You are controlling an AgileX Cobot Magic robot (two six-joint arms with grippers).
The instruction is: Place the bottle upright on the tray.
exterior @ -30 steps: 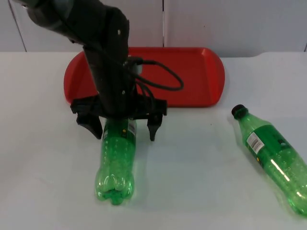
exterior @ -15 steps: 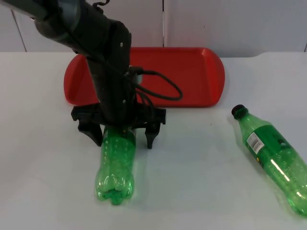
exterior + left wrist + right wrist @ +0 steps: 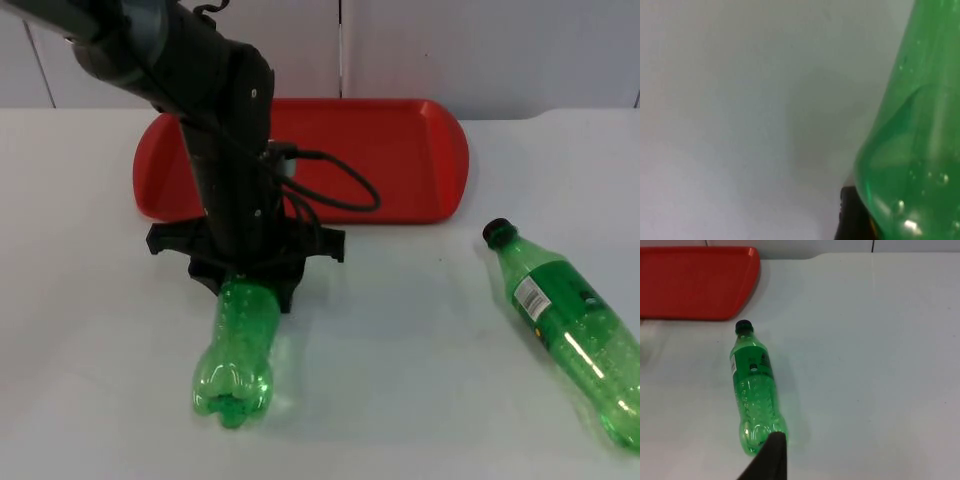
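1. Left gripper [image 3: 248,283] was low over the white table [image 3: 400,330], just off the tray's near rim, at approx. 9 o'clock from table centre. Fingers were pressed in on the upper part of a green bottle [image 3: 238,345]; pinching it.
2. That green bottle lay on its side on the table, base end pointing to 6 o'clock, neck end hidden under the gripper at 12 o'clock. Body tilted slightly, base swung a little toward 7 o'clock. Not on the tray.
3. Left wrist view: green bottle [image 3: 912,140] wall pressed close against a black fingertip [image 3: 852,215], bare table beside it.
4. Red tray [image 3: 420,150] sat at 12 o'clock on the table, against the grey partition wall [image 3: 480,50]. Nothing visible standing on the exposed part; left portion hidden by the left arm.
5. Second green bottle [image 3: 575,330], black cap [image 3: 497,232], white label [image 3: 531,297], lay on its side at approx. 4 o'clock, well apart from the first. Cap pointed to approx. 11 o'clock, toward the tray's right end; not touching the tray.
6. Right wrist view: second green bottle [image 3: 755,395] lay beyond the right arm's fingertip [image 3: 771,457], cap toward the red tray [image 3: 695,282]. Right arm waited above that area. Finger spread: cannot tell.
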